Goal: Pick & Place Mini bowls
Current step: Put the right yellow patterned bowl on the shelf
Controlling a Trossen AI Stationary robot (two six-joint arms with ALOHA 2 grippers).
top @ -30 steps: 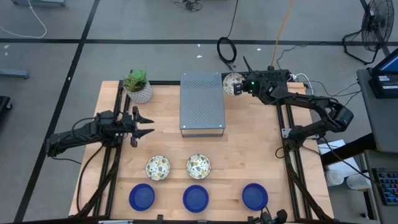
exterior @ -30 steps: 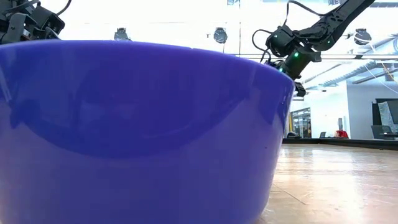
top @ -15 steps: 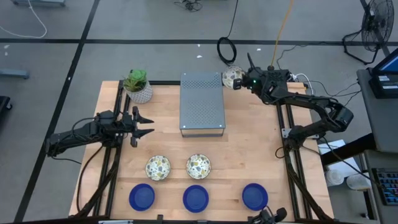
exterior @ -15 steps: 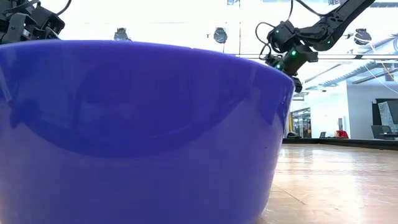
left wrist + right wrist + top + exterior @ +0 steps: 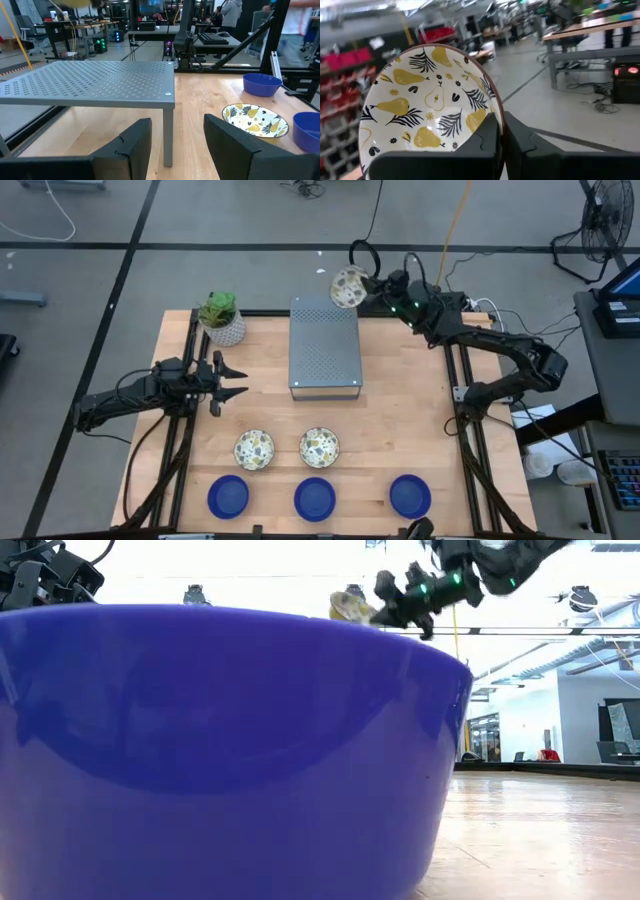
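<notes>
While three blue bowls (image 5: 315,498) line the table's (image 5: 400,430) near edge with two patterned bowls (image 5: 254,449) just behind, the left claw (image 5: 232,380) waits partly open beside the grey perforated stand (image 5: 325,345); farther back, the right claw (image 5: 366,284) pinches a pear-patterned bowl (image 5: 348,287) aloft, tilted.

Both arms: dark, near-black links, six-joint type, black cables looped along the links. Right gripper (image 5: 366,283): small green indicator light glowing just behind it on the wrist housing. Left gripper (image 5: 231,380): two dark pointed fingers (image 5: 131,150), matte, broad with rounded, blocky tips in wrist view.
</notes>
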